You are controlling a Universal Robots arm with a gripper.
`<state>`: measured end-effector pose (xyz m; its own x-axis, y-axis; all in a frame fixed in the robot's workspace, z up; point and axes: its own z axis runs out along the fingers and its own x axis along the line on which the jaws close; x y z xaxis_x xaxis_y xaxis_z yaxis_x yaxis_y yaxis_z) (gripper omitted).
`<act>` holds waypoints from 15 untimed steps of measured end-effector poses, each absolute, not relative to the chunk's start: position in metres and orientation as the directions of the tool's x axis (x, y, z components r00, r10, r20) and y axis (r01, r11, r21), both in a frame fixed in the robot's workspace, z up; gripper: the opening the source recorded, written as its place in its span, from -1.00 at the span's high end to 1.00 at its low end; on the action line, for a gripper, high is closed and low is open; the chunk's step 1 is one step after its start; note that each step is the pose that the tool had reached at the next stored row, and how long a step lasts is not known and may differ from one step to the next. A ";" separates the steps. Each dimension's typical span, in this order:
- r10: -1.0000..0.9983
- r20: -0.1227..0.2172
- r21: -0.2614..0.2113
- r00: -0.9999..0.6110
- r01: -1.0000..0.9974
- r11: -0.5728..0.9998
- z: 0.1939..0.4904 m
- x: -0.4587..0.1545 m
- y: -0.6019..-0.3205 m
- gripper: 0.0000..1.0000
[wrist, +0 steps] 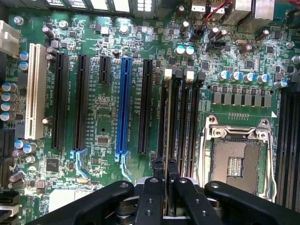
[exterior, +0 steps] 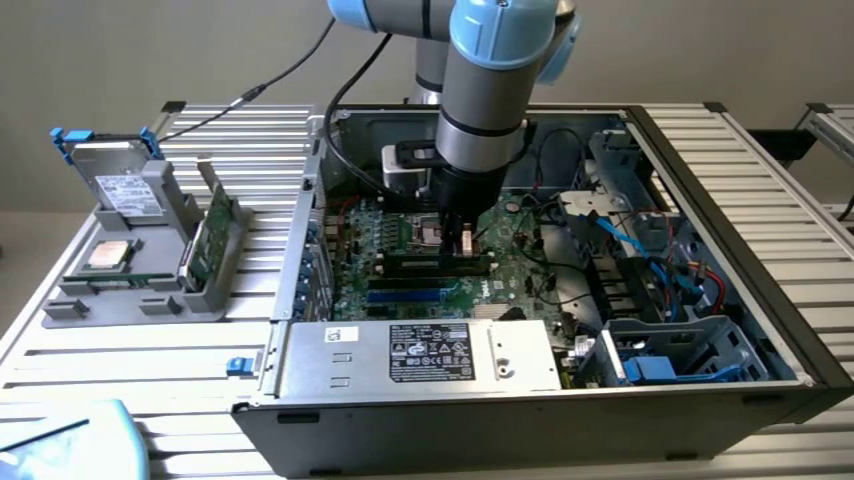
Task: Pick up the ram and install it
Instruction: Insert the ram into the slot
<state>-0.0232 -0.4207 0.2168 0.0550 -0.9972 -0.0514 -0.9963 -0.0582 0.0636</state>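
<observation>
Just past the silver power supply [exterior: 427, 355] at lower centre of the exterior view, the end effector [exterior: 462, 250] is down inside the case, clenched on the ram [wrist: 165, 150]. The ram is held edge-on along the black memory slots [wrist: 180, 122], with the processor socket [wrist: 234, 159] just behind.

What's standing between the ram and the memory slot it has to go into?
Nothing visible. The ram is clamped edge-on in the jaws, lined up along the black memory slots beside the processor socket, with no cable or card lying across them. Whether it already touches a slot I cannot tell.
</observation>
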 end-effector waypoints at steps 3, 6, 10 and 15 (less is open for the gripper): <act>-0.997 -0.051 0.064 0.055 -0.996 -0.058 0.217 -0.023 -0.421 0.72; -0.997 -0.051 0.064 0.055 -0.996 -0.058 0.216 -0.023 -0.421 0.72; -0.997 -0.051 0.064 0.055 -0.996 -0.058 0.215 -0.023 -0.421 0.72; -0.997 -0.052 0.065 0.055 -0.996 -0.058 0.215 -0.023 -0.421 0.72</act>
<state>-0.0232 -0.4206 0.2154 0.0548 -0.9972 -0.0516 -0.9962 -0.0582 0.0652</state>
